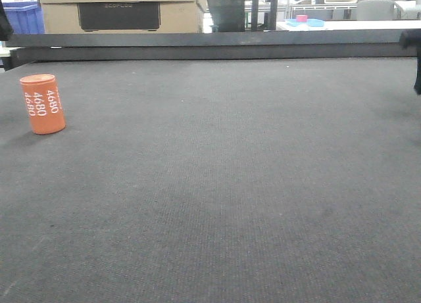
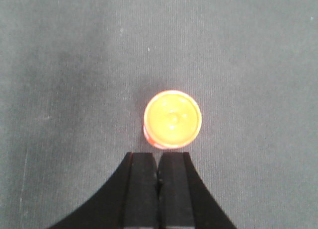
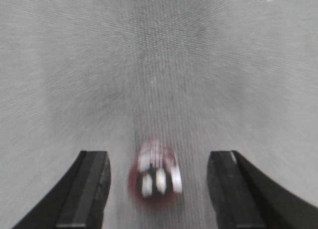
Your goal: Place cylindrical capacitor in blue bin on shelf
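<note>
**Front view.** We see the orange can (image 1: 43,104) standing upright on the dark grey mat (image 1: 230,185), near the mat's left edge and well apart from everything else. White "4680" lettering runs down its side, and its flat top is paler than its wall. A dark rail (image 1: 197,43) runs behind the mat. Beyond it stand a cardboard box (image 1: 118,7) and, at the upper left corner, a blue crate (image 1: 20,17). A dark shape (image 1: 417,66) enters at the right edge, cut off by the frame, and it is the right gripper.

**Left wrist view.** We look straight down on the can's round top, which glows yellow-orange. The left gripper (image 2: 159,157) hangs over the mat with its two black fingers (image 2: 141,189) pressed flat against each other, leaving no gap and holding nothing. Their tips lie just beside the can's rim in this view, and we cannot tell whether they touch it.

**Right wrist view.** This view is blurred throughout. The right gripper (image 3: 158,159) is spread wide, with its two dark fingers (image 3: 87,187) well apart at either side of the lower frame, and it grips nothing. On the mat between them lies a small red-and-white blur (image 3: 155,177). It touches neither finger and is too smeared for us to identify.
</note>
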You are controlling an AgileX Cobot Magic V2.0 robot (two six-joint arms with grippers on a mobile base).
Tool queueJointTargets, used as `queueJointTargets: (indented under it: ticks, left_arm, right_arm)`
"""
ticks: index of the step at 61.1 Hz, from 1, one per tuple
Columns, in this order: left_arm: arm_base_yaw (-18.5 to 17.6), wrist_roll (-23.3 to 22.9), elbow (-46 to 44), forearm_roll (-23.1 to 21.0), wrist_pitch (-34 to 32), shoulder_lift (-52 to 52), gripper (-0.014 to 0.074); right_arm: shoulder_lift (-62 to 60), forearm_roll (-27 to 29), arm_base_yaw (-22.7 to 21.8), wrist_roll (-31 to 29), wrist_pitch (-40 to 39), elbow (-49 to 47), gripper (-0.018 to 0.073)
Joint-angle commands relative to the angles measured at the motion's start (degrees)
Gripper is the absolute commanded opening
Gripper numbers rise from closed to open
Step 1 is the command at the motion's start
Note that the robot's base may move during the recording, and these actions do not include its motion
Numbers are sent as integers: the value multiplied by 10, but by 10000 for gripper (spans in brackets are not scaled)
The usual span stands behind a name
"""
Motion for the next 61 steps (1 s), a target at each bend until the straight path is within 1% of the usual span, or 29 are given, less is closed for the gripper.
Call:
queueJointTargets:
  ticks: [1, 18, 21, 24, 29, 34, 35, 39, 43, 46, 54, 61]
  left_arm:
    - [2, -1, -5, 0, 4, -3, -111]
    - [2, -1, -5, 0, 4, -3, -111]
    - [2, -1, -5, 0, 4, -3, -111]
    - [2, -1, -5, 0, 4, -3, -111]
    - [2, -1, -5, 0, 4, -3, -111]
    - [2, -1, -5, 0, 4, -3, -111]
    - [2, -1, -5, 0, 4, -3, -111]
    - [2, -1, -5, 0, 3, -3, -106]
    - [2, -1, -5, 0, -2, -3, -57]
    - [2, -1, -5, 0, -8, -3, 15]
    - [2, -1, -5, -3, -40, -3, 279]
    - [2, -1, -6, -3, -60, 2, 454]
  right_arm:
    - [14, -3, -4, -1, -5, -7, 321]
    - [36, -3, -4, -1, 0, -7, 319]
    - [36, -3, -4, -1, 0, -7, 313]
    - [36, -3, -4, -1, 0, -7, 288]
    - [36, -3, -4, -1, 3, -7, 181]
    - [36, -3, -4, -1, 6, -7, 6]
    - [36, -3, -4, -1, 7, -7, -45]
    - [36, -3, -4, -1, 8, -7, -172]
    - [36, -3, -4, -1, 9, -7, -162]
    - [36, -3, -4, -1, 10, -7, -162]
    - [36, -3, -4, -1, 17, -7, -162]
    - [36, -2, -4, -1, 26, -7, -162]
